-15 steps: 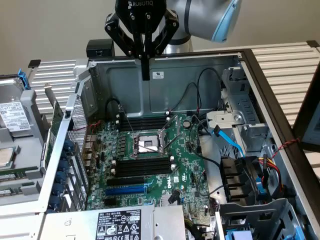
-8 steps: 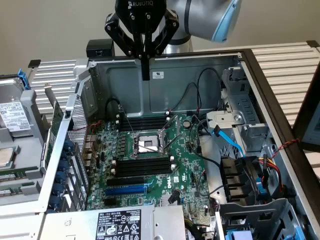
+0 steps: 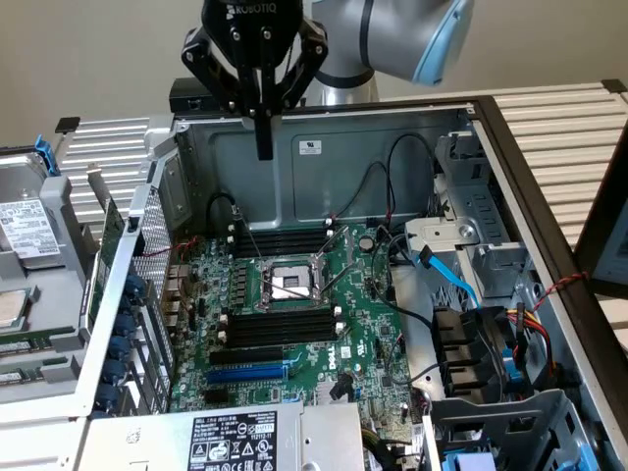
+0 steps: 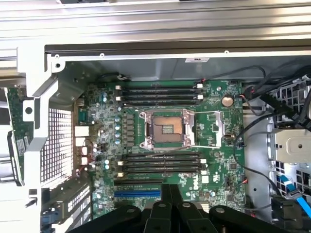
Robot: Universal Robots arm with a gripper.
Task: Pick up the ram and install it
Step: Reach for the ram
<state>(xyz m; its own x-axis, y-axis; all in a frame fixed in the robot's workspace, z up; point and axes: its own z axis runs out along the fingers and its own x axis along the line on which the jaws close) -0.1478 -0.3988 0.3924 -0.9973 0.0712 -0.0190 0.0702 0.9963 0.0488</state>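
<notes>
White slats form the counter (image 3: 574, 123), and an open grey metal computer case (image 3: 324, 162) (image 4: 146, 68) lies on it, taking up most of the space. Inside the case a green main board (image 3: 368, 324) (image 4: 218, 141) lies flat. A boxed power supply (image 3: 231, 437) sits at the case's end toward the near edge of the counter in the exterior view. A silver and blue arm (image 3: 392, 39) reaches in from the far edge of the counter. It carries the black tool (image 3: 263, 147) (image 4: 170, 190) high over the case, pointing straight down. In the exterior view the tool is seen against the case's far wall.

The tool is closed narrow: its two fingers (image 4: 165, 204) lie pressed side by side. They grip nothing and touch neither case nor board.

On the board, a square metal socket (image 3: 289, 285) (image 4: 166, 128) sits between two banks of black slots with white end clips (image 3: 280, 329) (image 4: 163, 162). A long blue slot (image 3: 245, 373) (image 4: 137, 193) runs beside the nearer bank.

The ram (image 3: 108, 250) (image 4: 14, 141) is a thin green stick with a small white label. It seems to stand on edge outside the case, just beyond the perforated side wall (image 3: 152, 245) (image 4: 56, 141), toward the counter's edge on the exterior view's left. It is well apart from the tool, lower than it and off to that side.
</notes>
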